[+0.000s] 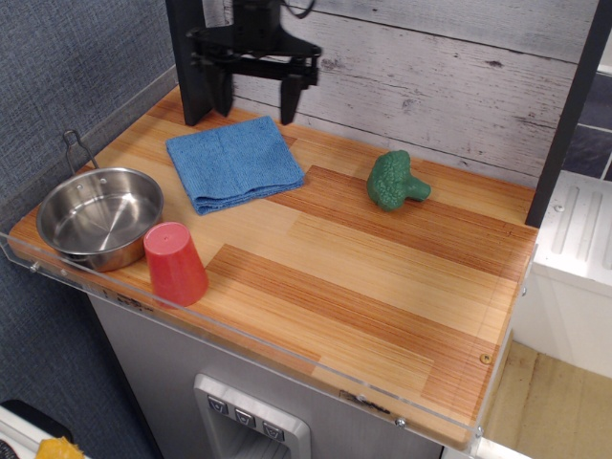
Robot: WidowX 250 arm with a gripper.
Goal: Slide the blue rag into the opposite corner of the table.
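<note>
Observation.image shows us the gripper [254, 100] raised above the far left part of the table [382, 287], its two fingers [286, 103] spread wide apart and holding nothing. We see the blue rag [234, 163] lying flat and folded on the wood just below and a little nearer than the fingers, not touched by them. It sits in the far left region, close to the back wall, with the steel bowl [96, 215] and the red cup [175, 263] nearer on the left and the broccoli [393, 180] off to its right.

We judge the task as done, or nearly so: the rag has been slid to the far left corner region and let go. What is left, as we read it, is little or nothing: the fingers have let go of the cloth and are moving away, leaving it where it lies.
</note>
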